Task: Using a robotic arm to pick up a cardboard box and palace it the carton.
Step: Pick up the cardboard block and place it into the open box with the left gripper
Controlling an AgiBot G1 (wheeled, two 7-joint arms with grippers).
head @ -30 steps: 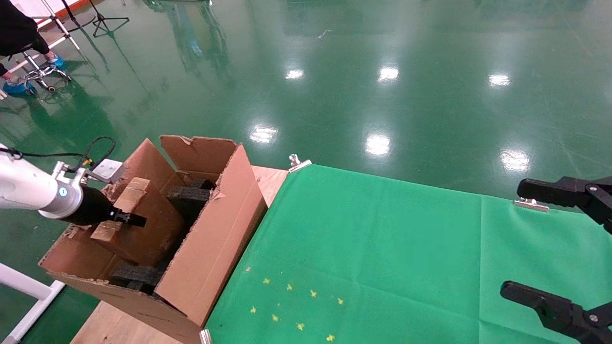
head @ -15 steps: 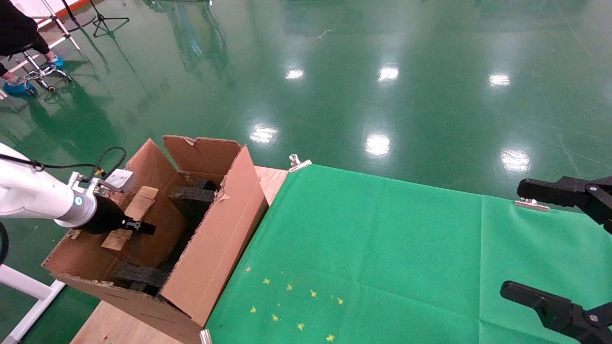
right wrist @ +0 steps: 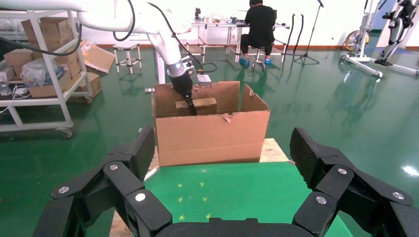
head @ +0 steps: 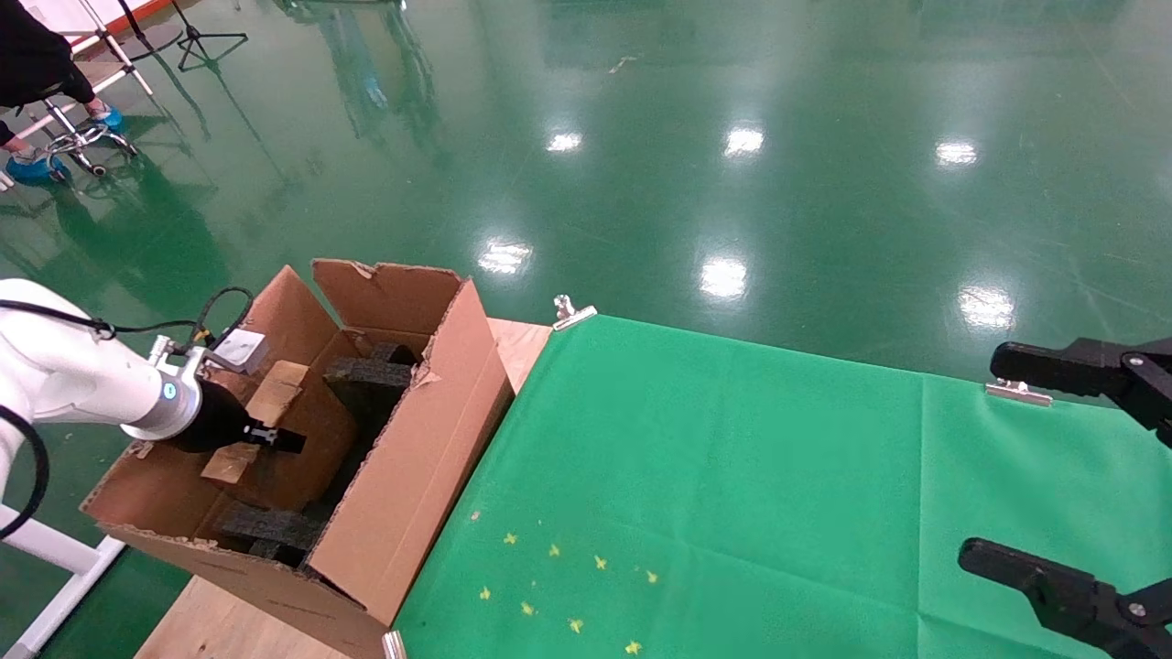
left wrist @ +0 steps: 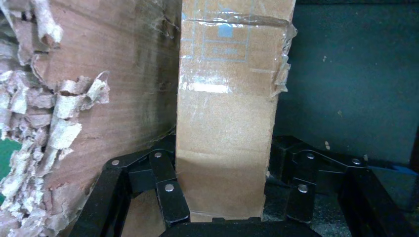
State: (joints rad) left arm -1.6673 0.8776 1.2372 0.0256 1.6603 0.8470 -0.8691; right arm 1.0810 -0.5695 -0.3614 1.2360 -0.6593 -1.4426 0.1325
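- Left gripper [head: 279, 440] sat inside the carton [head: 403, 467], at its left side, clamped on the cardboard box [head: 265, 403].
- Wrist cam: box [left wrist: 227, 123] ran lengthwise between the fingers [left wrist: 168, 192], both pads pressed on its long sides; glossy tape w/ a loose torn edge across its far part.
- Box was held in the carton's interior, tilted, next to the torn ragged wall [left wrist: 74, 98]; can't tell if it touched the bottom.
- Black foam blocks [head: 366, 373] in the carton, one near the far wall, one [head: 265, 529] near the front wall.
- Carton stood on the wooden tabletop [head: 220, 627] at the left edge of the green cloth [head: 732, 494], flaps up.
- Right gripper [head: 1067, 476] parked over the cloth's right side, fingers spread wide, nothing in it.
- Right wrist cam: carton [right wrist: 210, 131] seen from the front, white arm [right wrist: 163, 39] reaching down into it from above.
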